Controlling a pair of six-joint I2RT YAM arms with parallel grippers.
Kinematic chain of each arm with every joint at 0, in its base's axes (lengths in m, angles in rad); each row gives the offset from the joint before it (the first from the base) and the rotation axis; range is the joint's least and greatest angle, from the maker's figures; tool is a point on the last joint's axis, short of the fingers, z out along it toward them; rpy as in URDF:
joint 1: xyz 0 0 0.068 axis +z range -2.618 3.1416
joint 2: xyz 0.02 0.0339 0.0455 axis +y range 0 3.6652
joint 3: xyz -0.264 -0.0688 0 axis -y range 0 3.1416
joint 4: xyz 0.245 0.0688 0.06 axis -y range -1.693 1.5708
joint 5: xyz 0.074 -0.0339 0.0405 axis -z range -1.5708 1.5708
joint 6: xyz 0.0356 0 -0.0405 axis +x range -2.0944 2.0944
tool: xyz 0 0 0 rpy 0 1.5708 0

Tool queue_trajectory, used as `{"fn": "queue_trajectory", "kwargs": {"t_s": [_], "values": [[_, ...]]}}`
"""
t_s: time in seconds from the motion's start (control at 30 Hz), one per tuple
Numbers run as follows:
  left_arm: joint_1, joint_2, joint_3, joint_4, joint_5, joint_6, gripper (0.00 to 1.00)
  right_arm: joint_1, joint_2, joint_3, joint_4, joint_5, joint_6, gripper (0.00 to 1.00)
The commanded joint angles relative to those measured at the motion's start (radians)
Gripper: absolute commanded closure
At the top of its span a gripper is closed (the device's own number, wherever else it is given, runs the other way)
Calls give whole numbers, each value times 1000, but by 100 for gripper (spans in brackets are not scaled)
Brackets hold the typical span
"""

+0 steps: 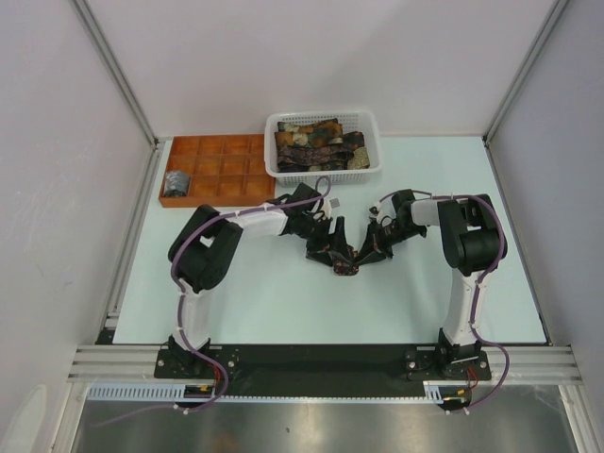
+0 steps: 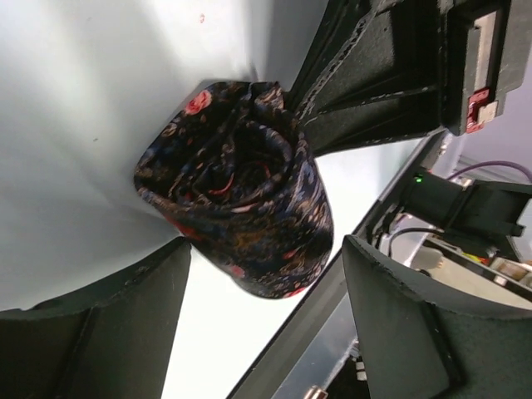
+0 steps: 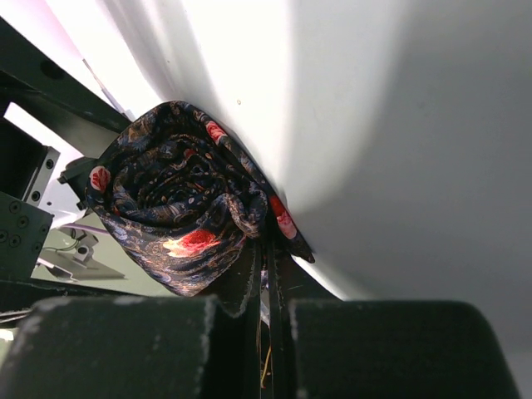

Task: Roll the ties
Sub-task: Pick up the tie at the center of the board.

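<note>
- At the far left of my overhead view I see the orange tray (image 1: pixel 219 170) on the table (image 1: pixel 283 302), with one grey-blue rolled bundle (image 1: pixel 176 183) sitting in a compartment at its left end.
- Just right of the tray stands the white basket (image 1: pixel 324 143), and the other ties (image 1: pixel 319 148) lie heaped inside it, green, gold and brown.
- My left arm reaches in from the left toward the table's middle. Its left claw (image 1: pixel 324 247) is open: in the left wrist view the two dark fingers (image 2: pixel 108 324) stand apart at the bottom of the picture, and the roll sits above the gap without touching either one, as far as I can see.
- The dark tie (image 2: pixel 237 199) is wound into a tight roll with red and pink marks, resting on the table midway between the two claws; overhead it is a small dark lump (image 1: pixel 343 262) at the centre.
- My right arm comes in from the right. Its right claw (image 3: pixel 264 287) is closed on the dark tie: in the right wrist view the two fingers are pressed nearly together, with a fold of the fabric pinched in the thin slit between them, and the roll (image 3: pixel 179 208) bulges out just above.
- The right claw (image 1: pixel 371 253) sits just beside the roll overhead.
</note>
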Motion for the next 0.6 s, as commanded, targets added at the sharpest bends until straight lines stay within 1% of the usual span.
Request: {"fn": "queue_trajectory", "kwargs": {"t_s": [0.0,0.2,0.43,0.57], "values": [[-13,21,13,68,61,-49,22,15,46,-48,16,228,-50,100],[-32,47,29,69,61,-64,25,27,46,-54,24,219,-44,100],[-38,72,39,88,28,-84,29,38,42,-59,30,211,-40,100],[-38,89,58,94,9,-91,28,42,43,-61,33,207,-38,100]]}}
